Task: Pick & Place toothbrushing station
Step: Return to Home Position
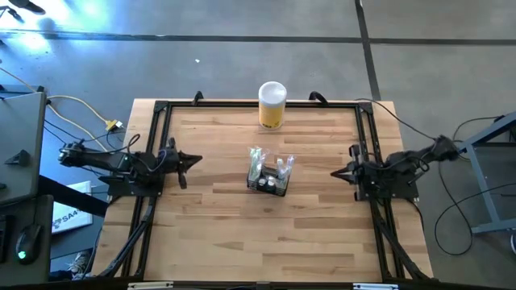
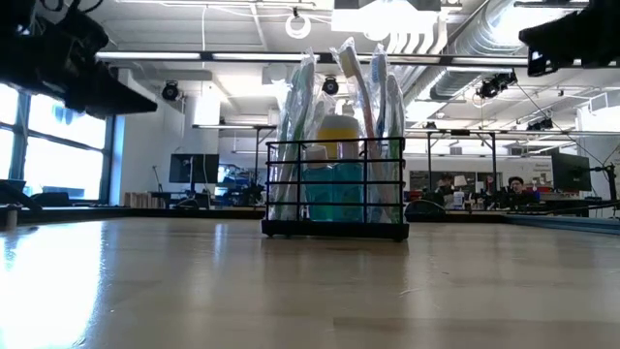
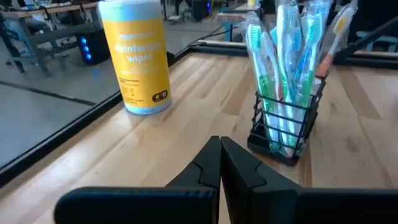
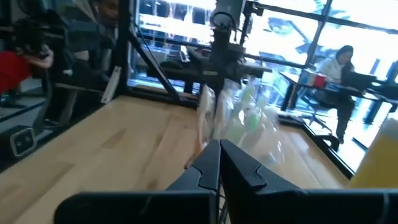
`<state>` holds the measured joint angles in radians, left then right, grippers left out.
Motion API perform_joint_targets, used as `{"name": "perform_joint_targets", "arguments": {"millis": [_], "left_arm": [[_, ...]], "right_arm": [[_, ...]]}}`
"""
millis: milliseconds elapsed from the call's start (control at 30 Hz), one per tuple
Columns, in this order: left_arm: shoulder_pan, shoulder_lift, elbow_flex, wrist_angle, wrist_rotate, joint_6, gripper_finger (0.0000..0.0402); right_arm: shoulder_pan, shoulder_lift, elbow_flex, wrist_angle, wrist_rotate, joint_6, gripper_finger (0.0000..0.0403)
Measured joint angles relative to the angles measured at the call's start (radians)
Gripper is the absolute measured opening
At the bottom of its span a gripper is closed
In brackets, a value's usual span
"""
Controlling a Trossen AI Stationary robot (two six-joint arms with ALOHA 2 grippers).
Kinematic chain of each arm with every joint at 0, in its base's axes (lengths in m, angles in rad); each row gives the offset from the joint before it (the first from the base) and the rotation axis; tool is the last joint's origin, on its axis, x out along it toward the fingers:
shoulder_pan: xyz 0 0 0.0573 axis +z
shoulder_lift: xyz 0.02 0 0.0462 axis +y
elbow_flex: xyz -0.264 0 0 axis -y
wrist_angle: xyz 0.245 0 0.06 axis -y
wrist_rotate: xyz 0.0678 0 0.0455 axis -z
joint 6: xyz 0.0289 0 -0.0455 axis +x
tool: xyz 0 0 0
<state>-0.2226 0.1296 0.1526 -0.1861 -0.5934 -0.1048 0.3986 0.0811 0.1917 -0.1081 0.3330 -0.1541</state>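
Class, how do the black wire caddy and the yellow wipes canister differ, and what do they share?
The caddy is black open wire, boxy; the canister is solid yellow, round. The caddy holds toothbrushes; the canister is lidded. On the table, the caddy sits central, the canister at an edge. Both stand upright.

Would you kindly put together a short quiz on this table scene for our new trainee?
1. Fill in: the toothbrushes stand in the black wire ____.
2. True or false: the yellow canister stands inside the wire caddy.
3. The left gripper and the right gripper are: A) holding toothbrushes; B) shut and empty, away from the caddy; C) open above the caddy.
Key: 1 caddy; 2 false; 3 B.
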Motion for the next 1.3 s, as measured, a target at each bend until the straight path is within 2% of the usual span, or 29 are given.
{"name": "perform_joint_targets", "arguments": {"millis": [233, 400, 467, 567, 633, 733, 833, 967, 1067, 1200, 1300], "left_arm": [[0.0, -0.121, -0.062, 0.018, -0.003, 0.003, 0.0], [0.0, -0.124, -0.064, 0.011, 0.015, -0.001, 0.0], [0.0, -0.124, -0.064, 0.005, 0.1, 0.019, 0.0], [0.0, -0.123, -0.065, 0.001, 0.261, 0.062, 0.0], [0.0, -0.124, -0.065, -0.002, 0.286, 0.074, 0.0], [0.0, -0.124, -0.066, -0.006, 0.306, 0.094, 0.0], [0.0, -0.124, -0.065, -0.019, 0.406, 0.107, 0.0], [0.0, -0.124, -0.065, -0.025, 0.509, 0.014, 0.0], [0.0, -0.123, -0.068, -0.006, 0.534, -0.03, 0.0], [0.0, -0.124, -0.139, 0.19, 0.535, -0.001, 0.0], [0.0, -0.112, -0.141, 0.192, 0.547, 0.031, 0.0]], "right_arm": [[-0.067, 0.0, -0.094, 0.079, -0.04, 0.028, 0.0002], [-0.126, 0.0, -0.182, 0.18, -0.078, 0.041, 0.0002], [-0.154, 0.011, -0.182, 0.173, -0.107, 0.084, 0.0002], [-0.193, 0.016, -0.183, 0.163, -0.212, 0.104, 0.0002], [-0.216, 0.015, -0.183, 0.164, -0.265, 0.105, 0.0002], [-0.245, 0.015, -0.183, 0.159, -0.287, 0.106, 0.0002], [-0.267, 0.015, -0.183, 0.149, -0.288, 0.12, 0.0002], [-0.283, 0.016, -0.183, 0.139, -0.293, 0.151, 0.0002], [-0.288, 0.016, -0.183, 0.137, -0.294, 0.158, 0.0002], [-0.288, 0.016, -0.184, 0.134, -0.294, 0.158, 0.0002], [-0.288, 0.016, -0.184, 0.133, -0.294, 0.158, 0.0002]]}}
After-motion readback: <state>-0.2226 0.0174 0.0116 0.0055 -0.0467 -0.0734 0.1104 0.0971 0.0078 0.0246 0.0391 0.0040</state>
